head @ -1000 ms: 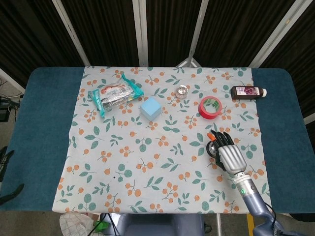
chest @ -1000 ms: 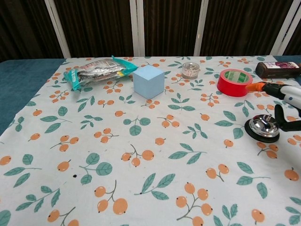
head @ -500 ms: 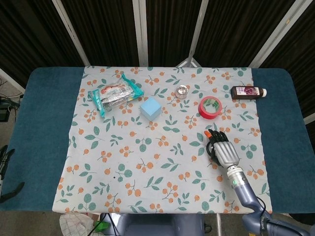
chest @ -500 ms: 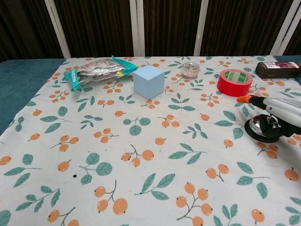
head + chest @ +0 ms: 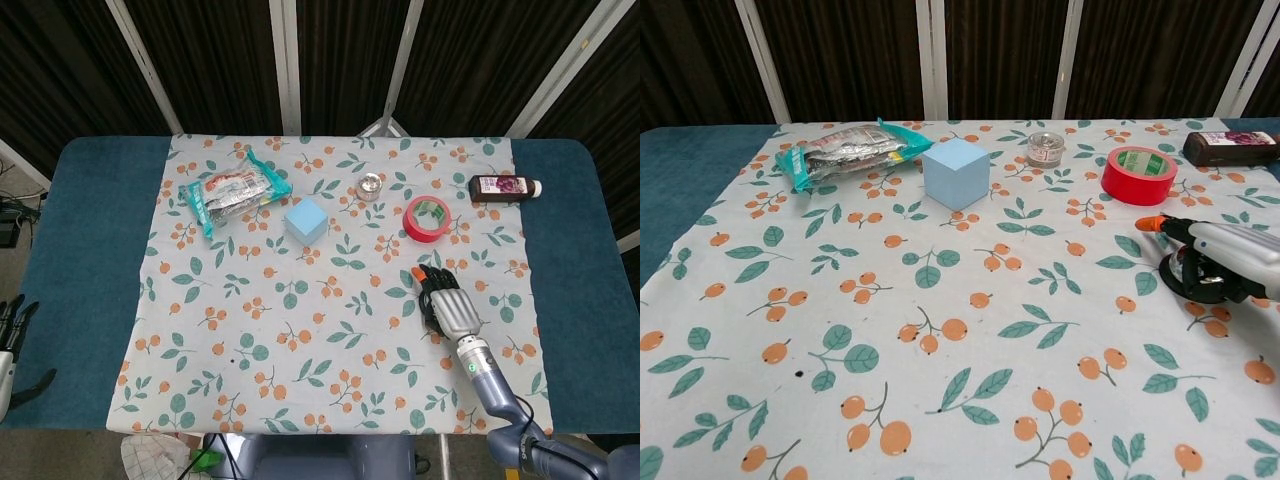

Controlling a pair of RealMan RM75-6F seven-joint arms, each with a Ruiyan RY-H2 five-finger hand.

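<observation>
- Dark curtain panels with pale uprights close off the back of the scene; in front of them a blue table (image 5: 80, 250) carries a cloth (image 5: 300, 340) printed with leaves and orange berries.
- Your right hand (image 5: 447, 302) lies palm down over a small call bell with a round black base and a shiny metal dome (image 5: 1196, 272), near the right edge of the cloth.
- The fingers (image 5: 1200, 232) drape across the top of the bell and touch it. Whether they grip it or only rest on it cannot be told from either view, so treat the hold as unconfirmed.
- To hold the bell well, seat the fingertips under or against its black rim, not on the polished dome, which looks slippery. Keep the palm level so the bell does not tip.
- Your left hand (image 5: 10, 340) shows only at the far left edge of the head view, off the cloth, with fingers apart and nothing in them.
- A red tape roll (image 5: 1139, 174) lies just behind the right hand; it is the nearest obstacle if you move away from yourself.
- Well apart stand a small glass jar (image 5: 1045, 147), a light blue cube (image 5: 956, 172), a foil snack pack (image 5: 845, 148) and a dark bottle (image 5: 1230, 147) lying on its side.
</observation>
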